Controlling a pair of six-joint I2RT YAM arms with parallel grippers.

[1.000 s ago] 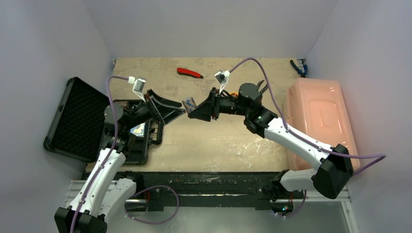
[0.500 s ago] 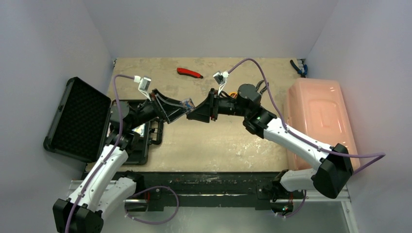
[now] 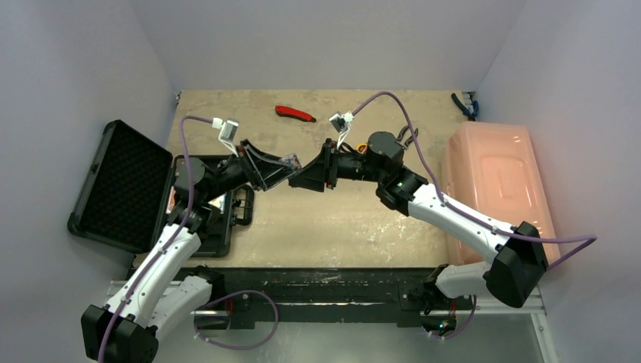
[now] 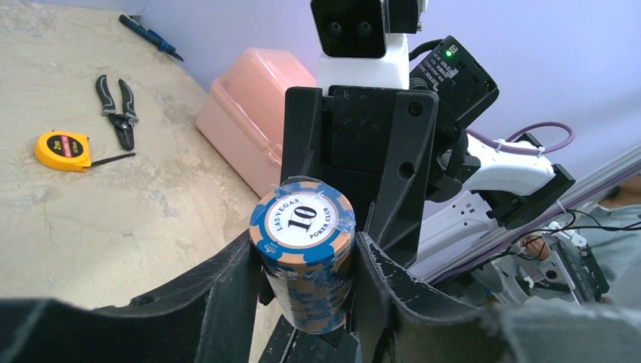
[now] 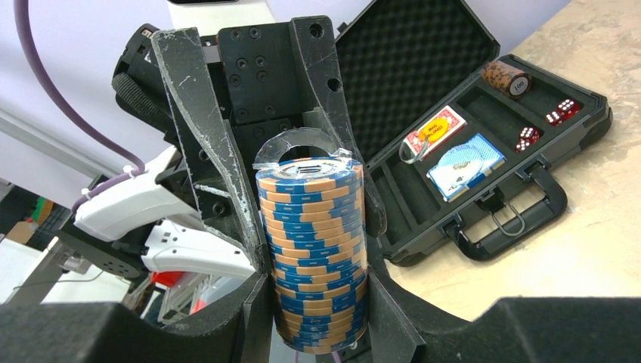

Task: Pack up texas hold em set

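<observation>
blue-and-orange chip roll (image 4: 304, 261), end chip marked 10: held in the air above the worktop (image 3: 340, 219), between the two arms. left jaws: narrow, clamped on one end of it. right jaws: narrow, gripping the other end. black foam-lined case (image 5: 499, 227): open at the worktop's left edge, holding red card deck (image 5: 435, 130), blue card deck (image 5: 465, 166), red dice (image 5: 563, 113).
</observation>
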